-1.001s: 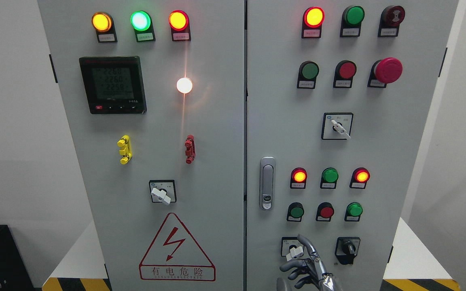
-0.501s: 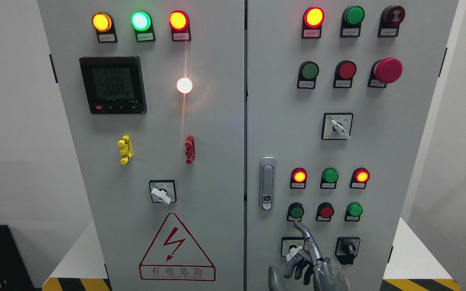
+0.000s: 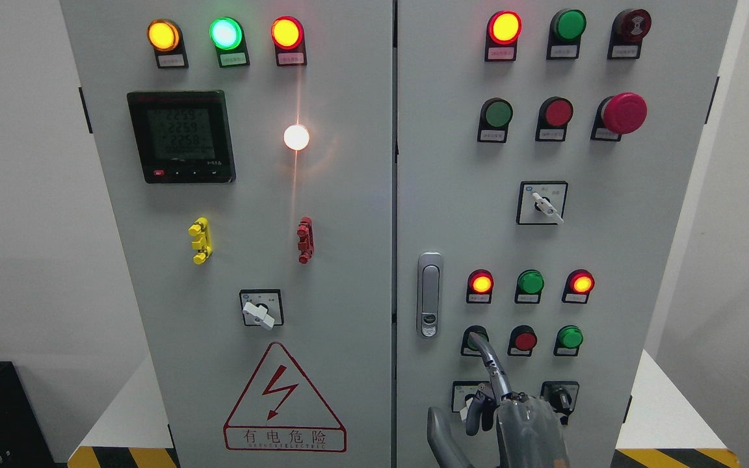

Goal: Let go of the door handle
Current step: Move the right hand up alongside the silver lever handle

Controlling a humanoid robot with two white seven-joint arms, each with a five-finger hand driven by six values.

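Observation:
The silver door handle (image 3: pixel 428 294) sits upright in its recess at the left edge of the cabinet's right door (image 3: pixel 452 195). Nothing touches it. My right hand (image 3: pixel 488 396) rises from the bottom edge, below and to the right of the handle and clear of it. Its index finger (image 3: pixel 488 364) is stretched upward, with the tip at the dark green button (image 3: pixel 476 339) in the lower button row. The other fingers are curled, the thumb (image 3: pixel 441 432) sticks out to the left, and the hand holds nothing. It partly hides a white rotary switch (image 3: pixel 469 396).
Both grey cabinet doors are closed. Lit lamps, push buttons, a red mushroom stop button (image 3: pixel 623 112) and selector switches (image 3: pixel 543 204) stick out from the right door. The left door carries a meter (image 3: pixel 181 136) and a warning triangle (image 3: pixel 283 400). A white platform edge (image 3: pixel 667 403) flanks the cabinet.
My right hand has risen along the right door; the index fingertip climbed from the rotary switch level to the dark green button. The door handle has not moved.

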